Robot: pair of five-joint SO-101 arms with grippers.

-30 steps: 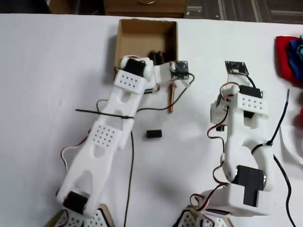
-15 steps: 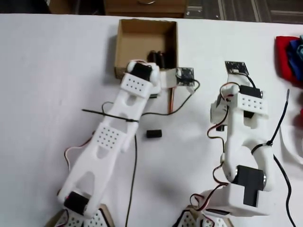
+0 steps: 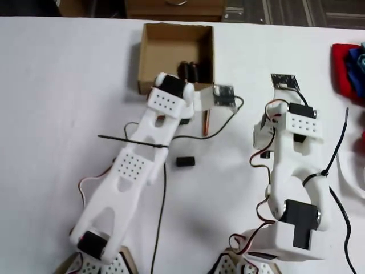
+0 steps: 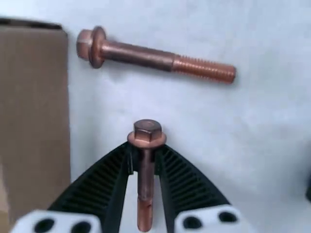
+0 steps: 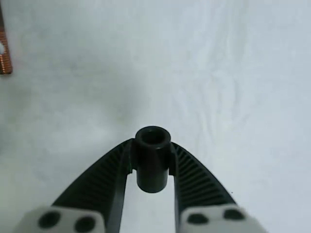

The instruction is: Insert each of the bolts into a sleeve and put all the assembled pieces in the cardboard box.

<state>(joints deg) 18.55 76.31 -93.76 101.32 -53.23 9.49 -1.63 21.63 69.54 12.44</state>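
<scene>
Beside the cardboard box (image 3: 171, 48), left claw (image 4: 145, 151) clasping bolt (image 4: 146, 137), right claw (image 5: 152, 151) clasping sleeve (image 5: 152, 170)

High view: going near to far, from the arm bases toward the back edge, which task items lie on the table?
sleeve → bolt → box

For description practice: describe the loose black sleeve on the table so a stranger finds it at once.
From the cardboard box at the far side of the table, come toward the arm bases, past the loose copper bolt, to a black sleeve. It lies free on the table; another sleeve sits in the right gripper.
</scene>
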